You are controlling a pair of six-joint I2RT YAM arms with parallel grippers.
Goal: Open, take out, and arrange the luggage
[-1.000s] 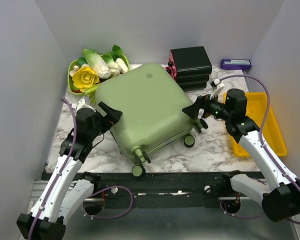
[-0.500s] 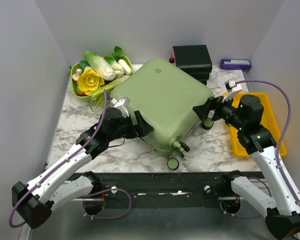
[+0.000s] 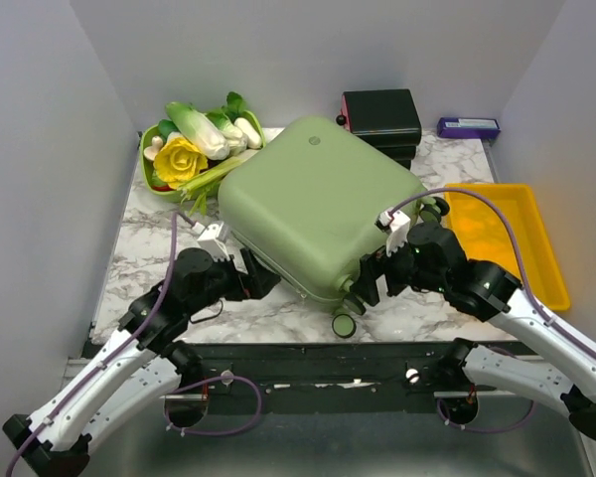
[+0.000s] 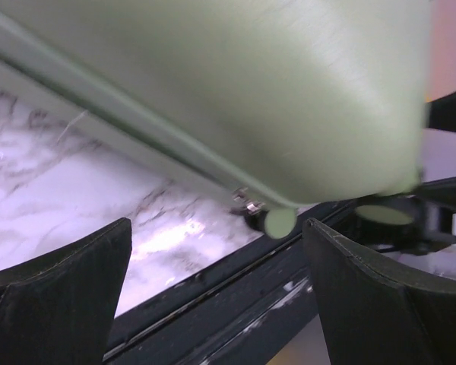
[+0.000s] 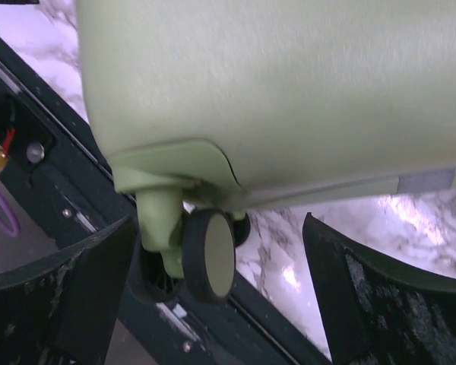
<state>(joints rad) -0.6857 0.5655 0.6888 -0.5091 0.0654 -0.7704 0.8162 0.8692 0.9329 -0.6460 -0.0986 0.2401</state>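
Note:
The luggage (image 3: 318, 204) is a pale sage-green hard-shell suitcase lying closed and flat mid-table, turned diagonally, one wheel (image 3: 344, 325) at the table's front edge. My left gripper (image 3: 256, 276) is open at its near-left side, not touching it. In the left wrist view the shell (image 4: 251, 91) fills the top, above and beyond the open gripper (image 4: 216, 293). My right gripper (image 3: 368, 283) is open at the near-right corner. In the right wrist view a wheel (image 5: 213, 255) hangs under the shell (image 5: 289, 84), between the fingers of the open gripper (image 5: 220, 296).
A green bowl of vegetables (image 3: 184, 149) stands at the back left. A black box with pink-red ends (image 3: 382, 119) sits behind the suitcase. A purple box (image 3: 468, 126) lies at the back right. A yellow tray (image 3: 502, 238) lies on the right. Marble tabletop (image 3: 149, 238).
The suitcase turned and shifted right a second ago, then stayed. My left arm pulled back toward the near-left side. My right arm swung down from the right side to the near corner wheel.

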